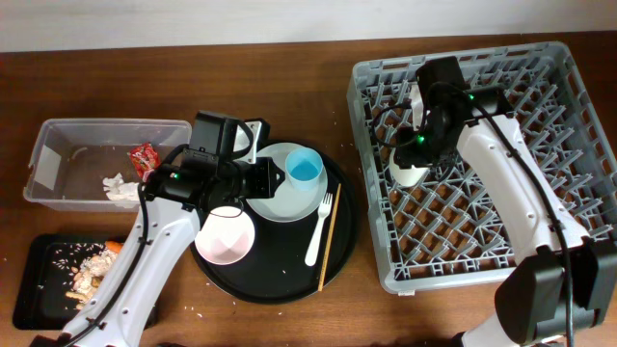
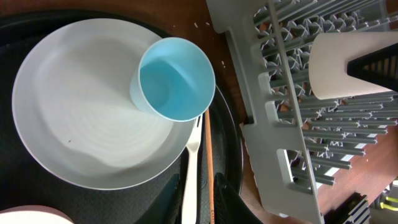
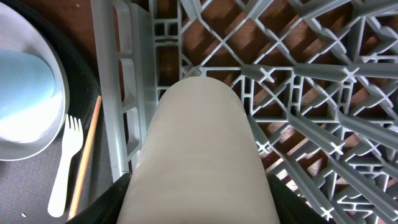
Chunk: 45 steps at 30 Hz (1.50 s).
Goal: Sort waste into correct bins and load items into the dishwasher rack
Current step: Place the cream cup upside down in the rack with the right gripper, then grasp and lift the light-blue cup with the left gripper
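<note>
While your right hand (image 1: 413, 159) clasps the cream cup (image 3: 202, 155) low over the left side of the grey dishwasher rack (image 1: 540, 53), seat it squarely between the pegs before releasing. Your left hand (image 1: 273, 178) hovers over the light blue cup (image 2: 174, 78) on the grey-green plate (image 2: 74, 124). It is slightly open.

The cream cup (image 1: 410, 175) is held over the pegs at the left of the grey dishwasher rack (image 1: 578, 145). Left of the rack, the light blue cup (image 1: 305, 169) stands mouth-up on the pale plate (image 1: 275, 200), with the pinkish bowl (image 1: 226, 239), white fork (image 1: 318, 231) and chopstick (image 1: 328, 241) beside it. At far left, the clear tub (image 1: 43, 159) holds the napkin (image 1: 120, 188) and red wrapper (image 1: 145, 156), and the black tray (image 1: 29, 294) nearer holds food scraps (image 1: 87, 272).
</note>
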Available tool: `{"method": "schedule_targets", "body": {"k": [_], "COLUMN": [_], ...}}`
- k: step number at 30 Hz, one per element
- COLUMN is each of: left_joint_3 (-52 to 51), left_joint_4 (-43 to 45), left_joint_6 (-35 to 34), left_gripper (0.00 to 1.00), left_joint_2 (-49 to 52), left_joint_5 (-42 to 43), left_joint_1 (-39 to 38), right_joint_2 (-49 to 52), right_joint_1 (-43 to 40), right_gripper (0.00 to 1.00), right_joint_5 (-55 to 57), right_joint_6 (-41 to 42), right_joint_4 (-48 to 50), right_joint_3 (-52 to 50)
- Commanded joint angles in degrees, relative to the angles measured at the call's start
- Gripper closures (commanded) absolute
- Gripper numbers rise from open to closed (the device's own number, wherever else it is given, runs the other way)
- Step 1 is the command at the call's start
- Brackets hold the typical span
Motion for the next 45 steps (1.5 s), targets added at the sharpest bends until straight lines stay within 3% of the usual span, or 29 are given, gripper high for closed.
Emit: {"method": "schedule_targets", "body": {"k": [1,8,11,14,15,17,18,21,24,26,27,31,36,39,42,44,45], "left_joint_3": [0.0,0.0,0.0,0.0,0.0,0.0,0.0,0.1,0.1,0.1,0.1,0.1,0.1,0.1,0.3,0.7,0.7], "left_joint_4": [0.0,-0.1,-0.1,-0.1,-0.1,-0.1,-0.1,-0.1,-0.3,1.1,2.7,13.5,16.0,16.3,15.5,13.0,11.8], "left_joint_6": [0.3,0.3,0.3,0.3,0.3,0.3,0.3,0.5,-1.4,-6.3,-6.5,-10.1,-10.1,-10.1,-10.0,-7.0,-5.3], "left_gripper": [0.83,0.82,0.77,0.76,0.70,0.68,0.68,0.69,0.69,0.68,0.66,0.60,0.62,1.00,1.00,1.00,1.00], "left_joint_2": [-0.1,-0.1,-0.1,-0.1,-0.1,-0.1,-0.1,-0.3,-3.0,-1.2,-0.2,11.1,22.1,22.3,19.4,12.6,7.4], "left_joint_5": [-0.5,-0.5,-0.9,-0.9,-0.9,-0.9,-0.9,-1.5,-5.4,-16.7,-17.3,-17.4,-15.6,-15.6,-15.6,-13.9,-9.7], "left_joint_1": [0.1,0.1,0.1,0.1,0.1,0.1,0.1,0.4,0.5,-1.6,-2.3,-5.0,-5.2,-5.2,-4.7,-3.1,-1.2], "right_joint_2": [1.0,1.7,1.7,1.7,1.7,1.7,1.7,1.0,-4.2,-7.4,-7.6,-7.6,-7.6,-7.6,-7.6,-7.8,-8.5], "right_joint_1": [0.3,0.3,0.3,0.3,0.3,0.3,0.3,0.1,0.1,0.0,0.0,0.0,0.0,0.0,-0.7,-2.2,-3.8], "right_gripper": [0.75,0.74,0.44,0.25,0.19,0.14,0.06,0.09,0.08,0.07,0.07,0.08,0.08,0.09,0.09,0.11,0.11], "right_joint_5": [0.7,0.7,0.5,0.5,0.5,0.5,0.5,0.5,-0.5,-1.9,-1.9,-1.9,-1.9,-1.8,-1.0,-1.3,-7.2], "right_joint_6": [-0.6,-0.6,-0.6,-0.6,-0.6,-0.6,-0.6,-2.1,-2.1,-2.0,-2.0,-2.0,-2.0,-2.1,-2.0,-2.1,-6.6], "right_joint_4": [-0.6,4.0,3.2,3.5,3.6,3.6,3.6,1.9,-5.7,-7.0,-7.2,-10.5,-11.0,-11.1,-12.4,-14.0,-14.3], "right_joint_3": [-0.6,-5.3,-5.5,-5.8,-5.8,-5.8,-5.8,-2.9,5.4,5.8,5.8,5.8,5.8,5.8,5.8,5.9,5.9]}}
